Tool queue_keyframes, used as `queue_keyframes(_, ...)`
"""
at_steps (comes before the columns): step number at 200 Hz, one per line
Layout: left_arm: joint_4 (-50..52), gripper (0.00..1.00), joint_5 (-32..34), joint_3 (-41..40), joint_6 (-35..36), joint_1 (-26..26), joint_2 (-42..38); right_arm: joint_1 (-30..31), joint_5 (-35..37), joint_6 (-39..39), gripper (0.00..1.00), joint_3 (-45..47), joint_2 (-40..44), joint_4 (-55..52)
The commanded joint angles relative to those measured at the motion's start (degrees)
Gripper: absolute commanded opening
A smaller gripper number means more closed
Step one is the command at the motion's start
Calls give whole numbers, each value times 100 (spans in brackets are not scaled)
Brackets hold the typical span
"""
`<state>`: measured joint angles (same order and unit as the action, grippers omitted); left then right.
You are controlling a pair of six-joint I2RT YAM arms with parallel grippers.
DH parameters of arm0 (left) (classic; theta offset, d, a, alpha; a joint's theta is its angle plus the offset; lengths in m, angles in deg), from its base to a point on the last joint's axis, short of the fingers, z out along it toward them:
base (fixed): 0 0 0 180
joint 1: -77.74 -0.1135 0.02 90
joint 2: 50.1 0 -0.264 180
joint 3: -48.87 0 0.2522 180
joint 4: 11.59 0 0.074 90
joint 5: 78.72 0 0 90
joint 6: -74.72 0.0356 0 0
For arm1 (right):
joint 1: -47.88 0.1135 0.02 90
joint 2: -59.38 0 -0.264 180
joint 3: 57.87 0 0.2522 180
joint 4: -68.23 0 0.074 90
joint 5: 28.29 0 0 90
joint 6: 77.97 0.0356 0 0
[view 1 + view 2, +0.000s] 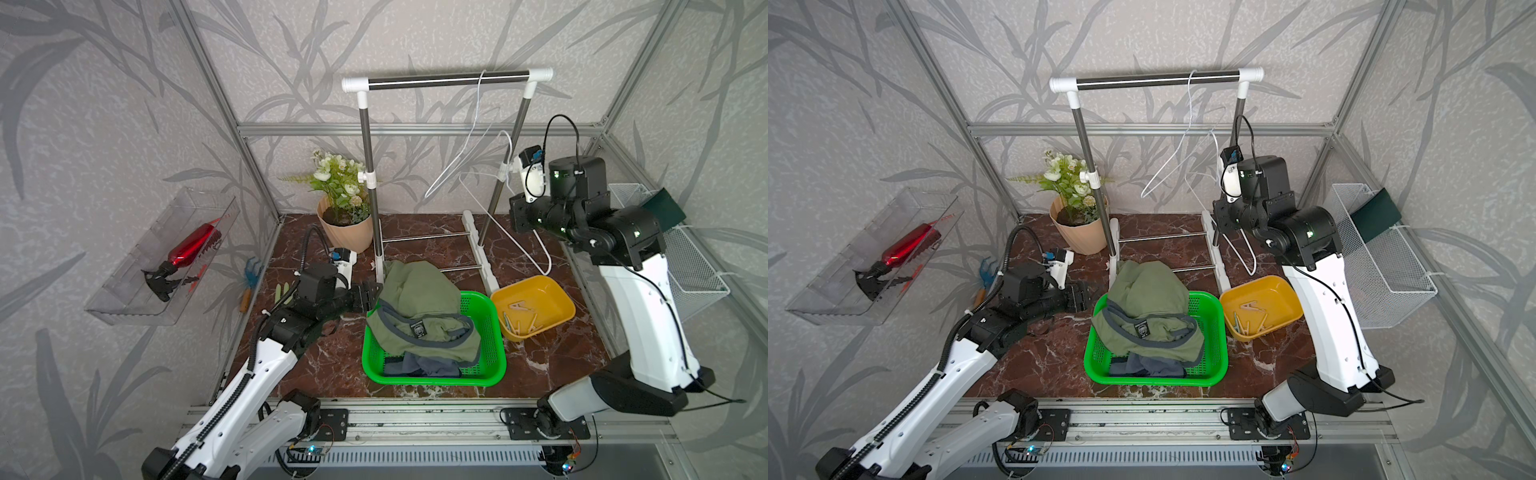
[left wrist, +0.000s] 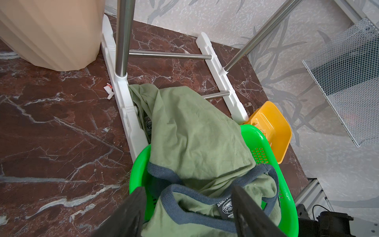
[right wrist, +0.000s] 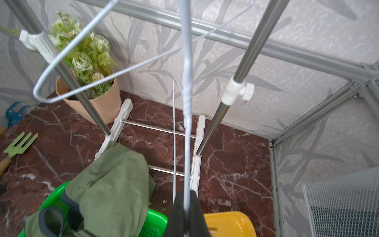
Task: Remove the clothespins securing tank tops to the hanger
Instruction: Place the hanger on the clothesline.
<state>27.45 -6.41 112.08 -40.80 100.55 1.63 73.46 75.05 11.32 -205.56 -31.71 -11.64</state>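
The right hand [image 3: 186, 213] is clenched on the bare wire of a hanger [image 3: 187, 92], which is held nearly upright. No garment or pin is seen on it. Because the wire is thin and smooth, it could twist or slip in that grip and become tangled with the second hanger [image 3: 114, 76], hung just ahead on the rack [image 1: 449, 79]. Below this hand, the clothespins [image 1: 519, 318] are gathered in the yellow tray [image 1: 557, 291]. The left hand [image 2: 188, 209] is held released over the tank tops [image 1: 419, 299] in the green basket [image 1: 496, 332]. The olive one, draped over the rim beyond that hand, could be snagged and dragged out.
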Motion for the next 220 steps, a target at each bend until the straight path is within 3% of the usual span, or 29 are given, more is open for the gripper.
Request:
queue_keyframes(1,72,68,-80,-147,-101,-6,-91,-187,433,-333,0,-1189,-626,-126)
queue_keyframes(24,30,68,-112,-263,-179,-4,-137,-355,518,-438,0,-2698,-1606,-427)
queue_keyframes(38,5,68,-126,-305,-214,-4,-136,-420,595,-492,0,-3116,-1916,-395)
queue_keyframes(116,-26,68,-216,-244,-246,-4,74,-572,771,-666,0,-1377,-1256,1675)
queue_keyframes(220,-149,68,-226,-148,-241,-4,465,-727,448,-640,0,-1860,-1517,2354)
